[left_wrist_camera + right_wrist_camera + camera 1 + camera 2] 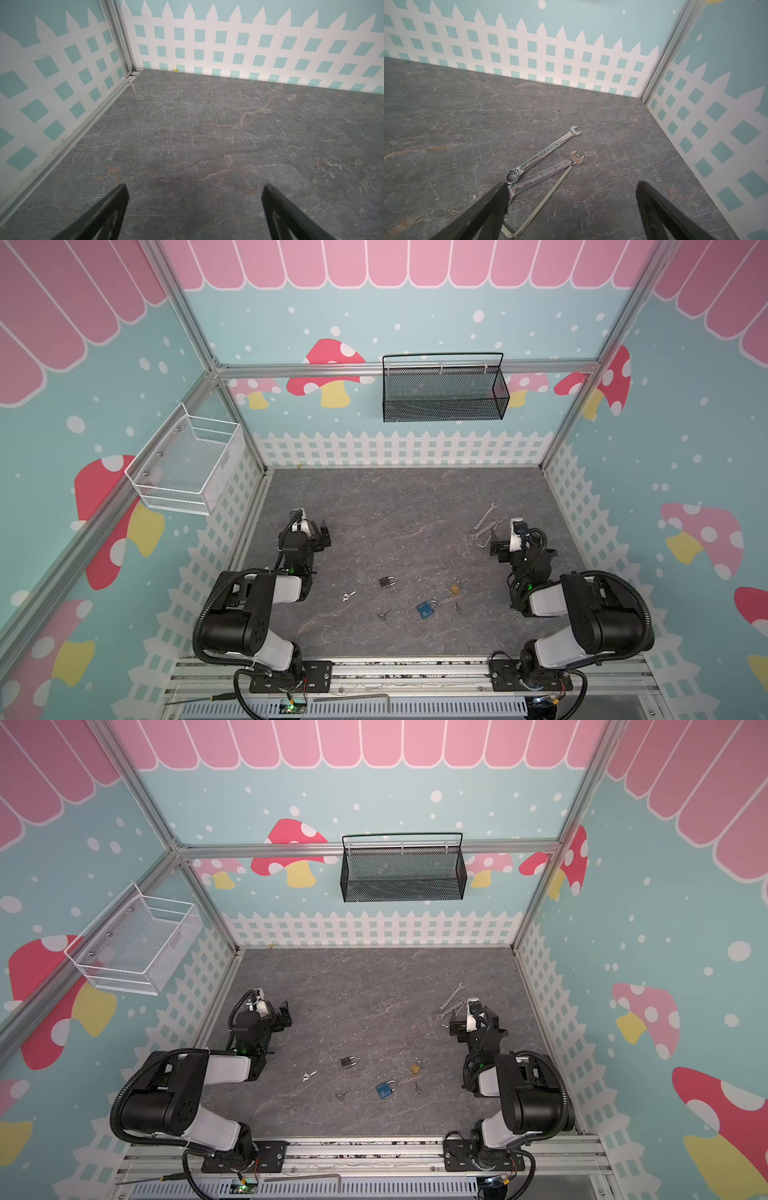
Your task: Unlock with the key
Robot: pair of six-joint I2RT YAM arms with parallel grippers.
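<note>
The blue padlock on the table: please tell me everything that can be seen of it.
The blue padlock has a squarish blue body with a small pale mark on its face and a silvery metal shackle arching from one end. It lies flat on the grey marbled table, in its front half. Nothing touches it. Whether the shackle is latched is too small to tell.

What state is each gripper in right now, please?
Left gripper: open, holding nothing.
Right gripper: open, holding nothing.
</note>
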